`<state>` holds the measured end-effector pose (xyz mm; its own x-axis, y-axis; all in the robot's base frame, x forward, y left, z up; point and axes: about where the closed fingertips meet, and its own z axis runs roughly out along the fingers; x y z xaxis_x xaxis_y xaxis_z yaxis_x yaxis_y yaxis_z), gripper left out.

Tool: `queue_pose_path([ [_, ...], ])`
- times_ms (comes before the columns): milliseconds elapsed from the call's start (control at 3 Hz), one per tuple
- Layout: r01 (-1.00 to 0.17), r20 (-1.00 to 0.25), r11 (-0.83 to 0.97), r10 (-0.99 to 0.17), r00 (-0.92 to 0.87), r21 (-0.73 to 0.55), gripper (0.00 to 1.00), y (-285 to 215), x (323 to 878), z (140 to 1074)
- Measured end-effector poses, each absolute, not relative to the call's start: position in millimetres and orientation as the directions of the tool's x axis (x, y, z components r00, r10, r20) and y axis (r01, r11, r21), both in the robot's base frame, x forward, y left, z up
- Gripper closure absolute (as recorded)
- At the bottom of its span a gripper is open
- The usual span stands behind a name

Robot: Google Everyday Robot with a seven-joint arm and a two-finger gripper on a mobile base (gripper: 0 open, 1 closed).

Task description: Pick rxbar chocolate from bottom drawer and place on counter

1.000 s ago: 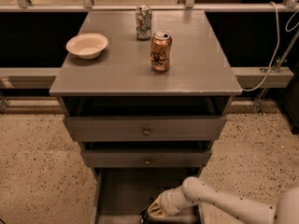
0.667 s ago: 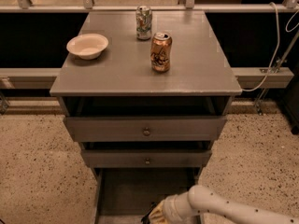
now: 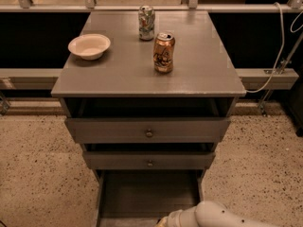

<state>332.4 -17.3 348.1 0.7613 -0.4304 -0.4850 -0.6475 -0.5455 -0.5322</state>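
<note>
Reaching low into the bottom drawer (image 3: 149, 193), the gripper (image 3: 164, 221) sits at the frame's lower edge, mostly cut off; whether it holds anything, I cannot tell. No rxbar chocolate in sight, so its spot and long axis are unknown. No rxbar on the counter (image 3: 118, 74) yet: lift and placing look undone
</note>
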Motion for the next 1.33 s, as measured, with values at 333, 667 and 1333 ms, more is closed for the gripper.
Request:
queue_pose_path([
  [333,-0.645,-0.485,-0.548,-0.426,0.764,-0.533,1.00,-17,332,349],
  [667,-0.591,-0.431,-0.566,-0.404,0.807,-0.575,1.00,-24,341,379],
  [1333,-0.390,-0.224,-0.607,-0.332,0.916,-0.692,1.00,-51,340,537],
])
